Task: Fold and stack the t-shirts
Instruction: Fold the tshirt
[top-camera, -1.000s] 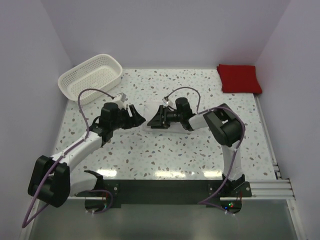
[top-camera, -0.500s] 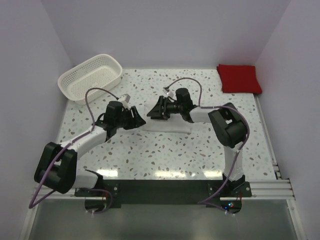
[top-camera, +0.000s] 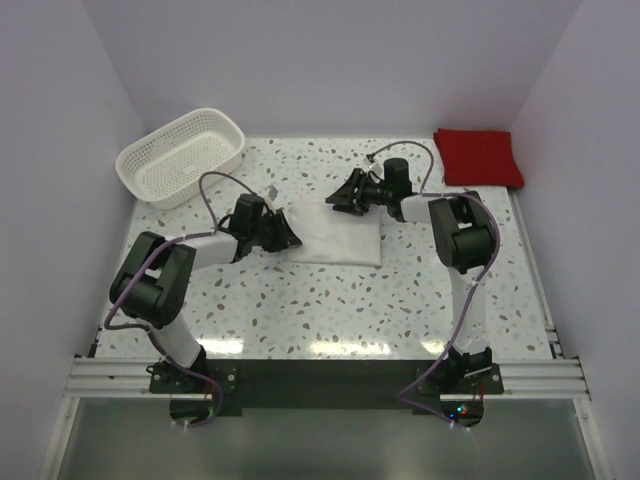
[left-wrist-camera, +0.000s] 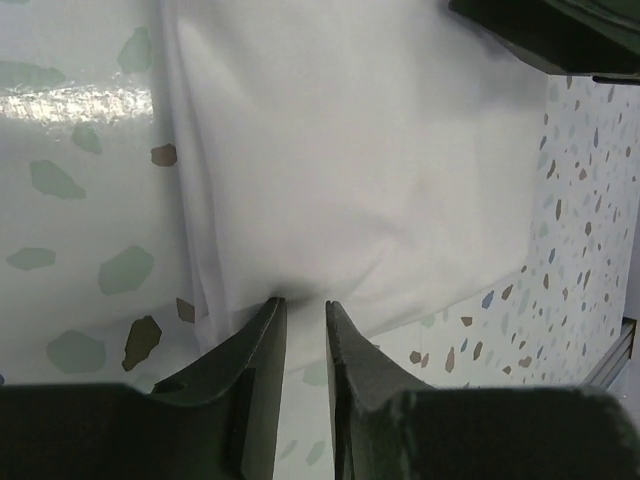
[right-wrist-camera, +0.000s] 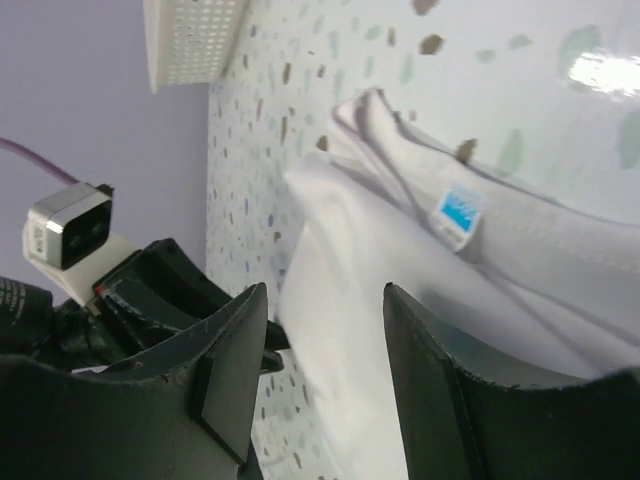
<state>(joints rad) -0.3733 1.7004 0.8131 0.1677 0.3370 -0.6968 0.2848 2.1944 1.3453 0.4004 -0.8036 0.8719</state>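
Note:
The white t-shirt (top-camera: 338, 238) lies folded into a rectangle in the middle of the table. My left gripper (top-camera: 284, 236) is at its left edge. In the left wrist view my left gripper (left-wrist-camera: 300, 305) has its jaws close together, still slightly open over the puckered edge of the white t-shirt (left-wrist-camera: 350, 150). My right gripper (top-camera: 341, 196) hangs just behind the shirt's far edge. In the right wrist view my right gripper (right-wrist-camera: 325, 295) is part open and empty above the white t-shirt (right-wrist-camera: 340, 230), whose blue label (right-wrist-camera: 460, 210) shows. The red t-shirt (top-camera: 478, 158) lies folded at the back right corner.
A white lattice basket (top-camera: 180, 155) stands at the back left and also shows in the right wrist view (right-wrist-camera: 190, 40). Purple walls close the table in on the left, the back and the right. The left arm lies low across the table's left half.
The right gripper has drawn back to just behind the shirt's far edge, uncovering it. The left arm has swung round and its gripper has closed in at the shirt's left edge.

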